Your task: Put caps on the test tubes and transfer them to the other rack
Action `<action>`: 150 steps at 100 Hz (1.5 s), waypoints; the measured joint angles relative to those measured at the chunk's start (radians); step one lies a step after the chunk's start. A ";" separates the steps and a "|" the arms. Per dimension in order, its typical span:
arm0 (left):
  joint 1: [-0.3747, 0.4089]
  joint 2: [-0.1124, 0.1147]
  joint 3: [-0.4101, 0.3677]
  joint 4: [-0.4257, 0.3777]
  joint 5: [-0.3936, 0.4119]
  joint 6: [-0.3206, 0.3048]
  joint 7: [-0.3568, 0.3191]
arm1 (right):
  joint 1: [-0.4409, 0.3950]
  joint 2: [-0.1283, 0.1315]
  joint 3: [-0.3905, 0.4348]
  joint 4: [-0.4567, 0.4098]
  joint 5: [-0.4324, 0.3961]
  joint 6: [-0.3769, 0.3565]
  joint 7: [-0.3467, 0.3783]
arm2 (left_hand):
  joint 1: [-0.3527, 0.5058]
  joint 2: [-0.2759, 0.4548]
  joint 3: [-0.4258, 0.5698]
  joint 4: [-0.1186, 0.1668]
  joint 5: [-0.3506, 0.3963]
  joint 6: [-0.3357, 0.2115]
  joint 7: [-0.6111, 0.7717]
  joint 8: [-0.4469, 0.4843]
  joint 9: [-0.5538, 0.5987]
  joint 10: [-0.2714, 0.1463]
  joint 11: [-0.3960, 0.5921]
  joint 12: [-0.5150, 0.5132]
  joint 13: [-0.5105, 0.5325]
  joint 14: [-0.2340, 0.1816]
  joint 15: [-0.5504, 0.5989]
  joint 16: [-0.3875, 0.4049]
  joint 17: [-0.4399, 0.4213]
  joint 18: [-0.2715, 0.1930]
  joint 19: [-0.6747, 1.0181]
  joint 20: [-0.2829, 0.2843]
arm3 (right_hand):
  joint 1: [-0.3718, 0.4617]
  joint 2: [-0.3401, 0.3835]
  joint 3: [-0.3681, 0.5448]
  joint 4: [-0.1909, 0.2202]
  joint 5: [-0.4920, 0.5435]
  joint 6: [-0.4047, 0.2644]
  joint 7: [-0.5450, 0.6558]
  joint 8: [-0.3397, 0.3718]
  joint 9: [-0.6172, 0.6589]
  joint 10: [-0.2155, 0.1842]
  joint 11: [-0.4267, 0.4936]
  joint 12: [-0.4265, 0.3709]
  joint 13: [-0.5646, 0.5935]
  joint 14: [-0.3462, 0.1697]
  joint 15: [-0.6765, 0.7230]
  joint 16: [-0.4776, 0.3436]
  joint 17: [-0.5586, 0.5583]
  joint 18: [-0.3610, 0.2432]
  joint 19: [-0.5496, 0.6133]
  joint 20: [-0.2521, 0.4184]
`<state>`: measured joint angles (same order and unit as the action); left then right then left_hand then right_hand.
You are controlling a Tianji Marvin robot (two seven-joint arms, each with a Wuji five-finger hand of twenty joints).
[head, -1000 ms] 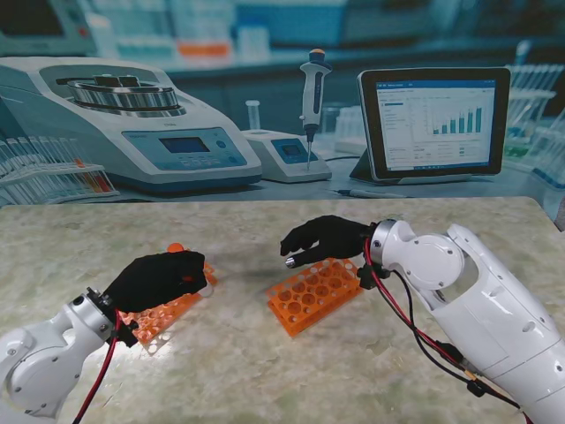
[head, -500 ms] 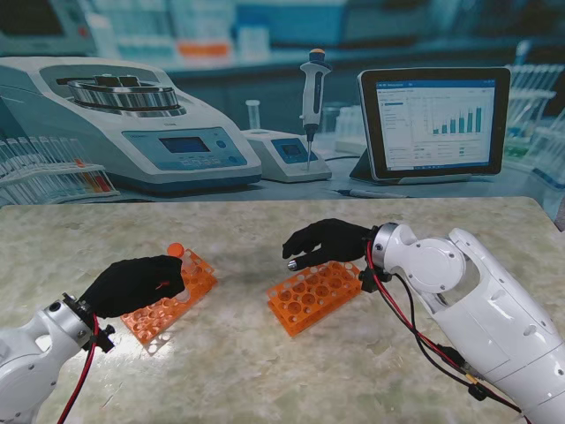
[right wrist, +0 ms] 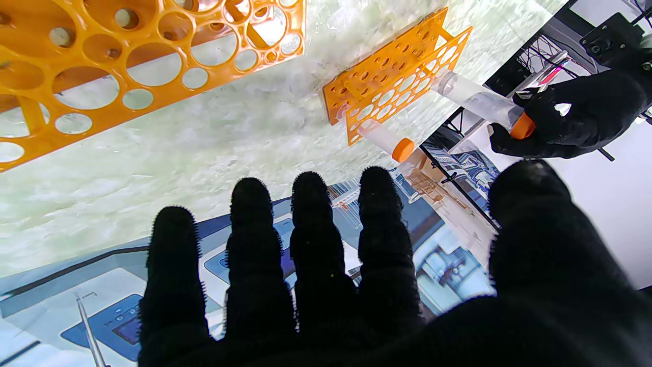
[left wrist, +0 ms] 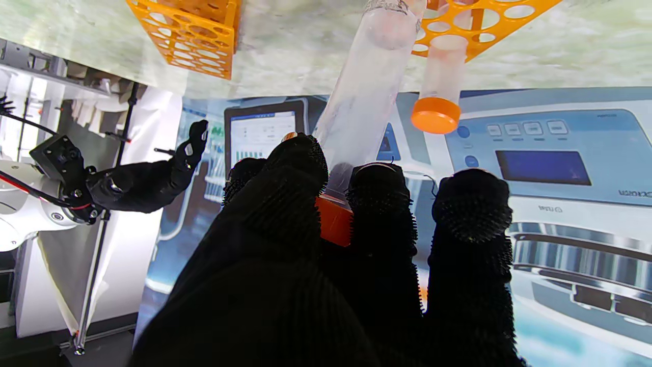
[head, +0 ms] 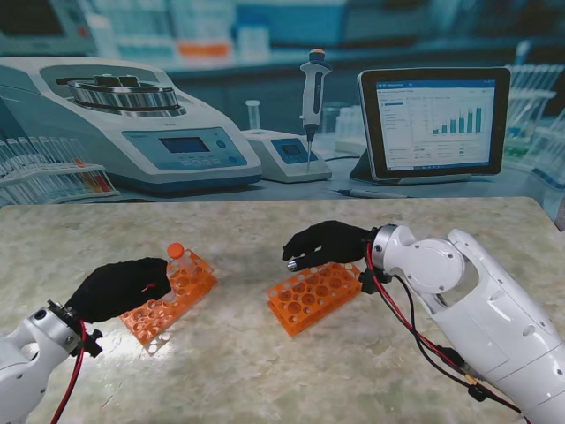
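My left hand [head: 119, 287] hovers at the near left end of the left orange rack [head: 181, 284]. In the left wrist view its fingers [left wrist: 300, 168] are shut on the orange-capped end of a clear test tube [left wrist: 364, 92], whose other end points toward that rack [left wrist: 479, 20]. A second tube with an orange cap [head: 176, 251] stands in the rack's far corner. My right hand [head: 325, 242] hangs over the far edge of the right orange rack [head: 313, 291], fingers [right wrist: 310, 214] spread and holding nothing. The right wrist view also shows the held tube [right wrist: 476, 99].
A printed lab backdrop with a centrifuge, a pipette and a tablet stands along the table's far edge [head: 265, 201]. The marble table top [head: 238, 362] lies between the racks and me. Red and black cables [head: 406, 318] hang from the right wrist.
My left hand has drawn back toward me and to the left, away from the rack, keeping the tube in its grip. The right hand has barely moved.
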<state>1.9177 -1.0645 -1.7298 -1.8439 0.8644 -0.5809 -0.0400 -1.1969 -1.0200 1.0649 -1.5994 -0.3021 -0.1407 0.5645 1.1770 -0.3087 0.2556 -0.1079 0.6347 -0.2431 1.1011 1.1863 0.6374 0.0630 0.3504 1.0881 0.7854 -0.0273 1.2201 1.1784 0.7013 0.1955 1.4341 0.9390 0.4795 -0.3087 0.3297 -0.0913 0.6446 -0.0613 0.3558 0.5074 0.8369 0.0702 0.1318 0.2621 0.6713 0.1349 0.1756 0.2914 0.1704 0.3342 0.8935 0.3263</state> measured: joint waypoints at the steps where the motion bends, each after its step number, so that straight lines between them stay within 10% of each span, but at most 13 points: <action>1: 0.001 0.000 -0.001 0.000 0.001 0.000 0.001 | 0.000 0.000 0.000 0.000 0.000 0.000 0.000 | 0.000 0.000 0.000 0.000 0.000 0.000 0.000 0.000 0.000 0.000 0.000 0.000 0.000 0.000 0.000 0.000 0.000 0.000 0.000 0.000 | 0.000 0.000 0.000 0.000 0.000 0.000 0.000 0.000 0.000 0.000 0.000 0.000 0.000 0.000 0.000 0.000 0.000 0.000 0.000 0.000; 150: 0.023 -0.003 -0.012 0.068 0.042 0.051 0.063 | -0.012 0.001 0.021 0.011 -0.008 -0.009 -0.003 | 0.000 0.000 0.000 0.000 0.000 0.000 0.001 0.000 0.000 0.000 0.000 0.000 0.000 0.000 0.002 0.000 -0.003 0.005 0.000 0.009 | 0.000 0.000 -0.003 0.000 0.000 0.000 0.000 0.000 0.009 0.000 0.000 0.000 0.000 0.000 0.000 0.000 -0.001 0.000 0.000 0.000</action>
<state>1.9406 -1.0672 -1.7419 -1.7761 0.9061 -0.5296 0.0229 -1.2093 -1.0188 1.0856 -1.5888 -0.3097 -0.1501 0.5612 1.1770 -0.3087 0.2557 -0.1080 0.6348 -0.2431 1.1019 1.1863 0.6374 0.0631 0.3508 1.0881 0.7853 -0.0273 1.2221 1.1784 0.6982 0.2003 1.4339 0.9476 0.4795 -0.3086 0.3265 -0.0913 0.6447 -0.0614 0.3558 0.5074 0.8460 0.0701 0.1318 0.2624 0.6713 0.1349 0.1756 0.2915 0.1690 0.3344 0.8934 0.3259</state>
